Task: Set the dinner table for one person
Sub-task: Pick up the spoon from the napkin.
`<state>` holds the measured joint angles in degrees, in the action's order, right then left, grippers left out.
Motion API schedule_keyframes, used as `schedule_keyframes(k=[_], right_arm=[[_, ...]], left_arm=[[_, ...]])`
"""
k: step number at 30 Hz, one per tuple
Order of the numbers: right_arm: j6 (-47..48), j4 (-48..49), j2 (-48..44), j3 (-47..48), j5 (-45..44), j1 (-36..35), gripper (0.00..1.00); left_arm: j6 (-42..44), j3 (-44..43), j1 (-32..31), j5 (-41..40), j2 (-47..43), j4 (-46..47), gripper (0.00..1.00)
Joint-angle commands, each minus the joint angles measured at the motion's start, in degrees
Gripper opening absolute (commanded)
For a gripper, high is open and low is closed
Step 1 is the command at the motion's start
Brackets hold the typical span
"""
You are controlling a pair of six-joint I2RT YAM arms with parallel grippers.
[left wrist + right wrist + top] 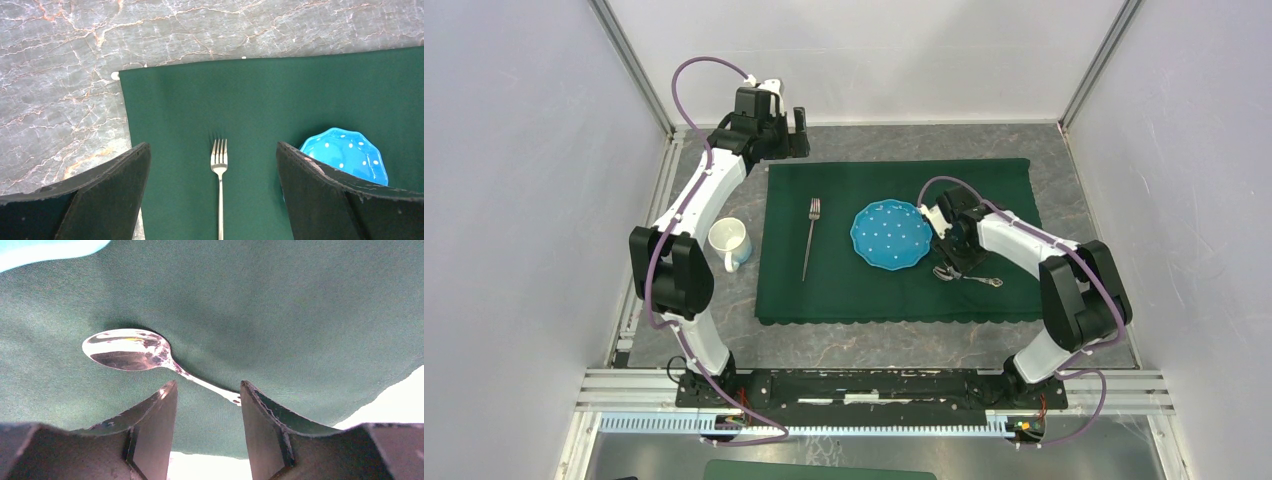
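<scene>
The white mug point(729, 243) stands on the dark stone desk point(874, 345), just off the left edge of the green cloth point(864, 290), handle toward the arm bases, and its pale inside is showing. On the cloth sits the blue dotted plate point(891, 235), with 1 fork point(810, 240) lying well to its left, tines pointing away from the bases. The spoon point(969, 278) lies on the cloth at the plate's near right. The left arm stretches to the cloth's far-left corner, raised, with the left jaws spread wide and gripping nothing. The right arm is folded at the elbow, wrist dipped low beside the plate. The right jaws are partly apart, fingers point(150, 415) either side of the spoon's handle, not clamped on it.
</scene>
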<state>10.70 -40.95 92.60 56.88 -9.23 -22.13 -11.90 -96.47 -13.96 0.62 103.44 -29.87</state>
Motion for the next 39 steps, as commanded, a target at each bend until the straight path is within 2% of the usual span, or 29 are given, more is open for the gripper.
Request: schedule_keyframes(k=[1,17,21,30,39], right_arm=[[-0.3,1.3,-0.4,0.5,-0.2,-0.3,0.55],[-0.9,4.8,0.7,-3.9,0.7,-0.4,0.51],[-1.0,5.2,1.4,-4.0,1.8,-0.3,0.51],[-1.2,5.2,1.8,-4.4,2.4,-0.4,0.39],[-1.7,4.5,2.2,-2.9,3.1,-0.4,0.27]], left_arm=[[-2.4,-1.1,0.3,0.6,-0.8,2.1,1.0],[-2.8,-0.1,0.3,0.3,-1.2,2.2,1.0],[-2.7,-0.2,0.3,0.6,-1.2,2.3,0.97],[-2.7,1.6,0.3,0.4,-1.8,3.7,0.88],[-2.0,1.5,0.3,0.2,-1.6,3.3,0.83]])
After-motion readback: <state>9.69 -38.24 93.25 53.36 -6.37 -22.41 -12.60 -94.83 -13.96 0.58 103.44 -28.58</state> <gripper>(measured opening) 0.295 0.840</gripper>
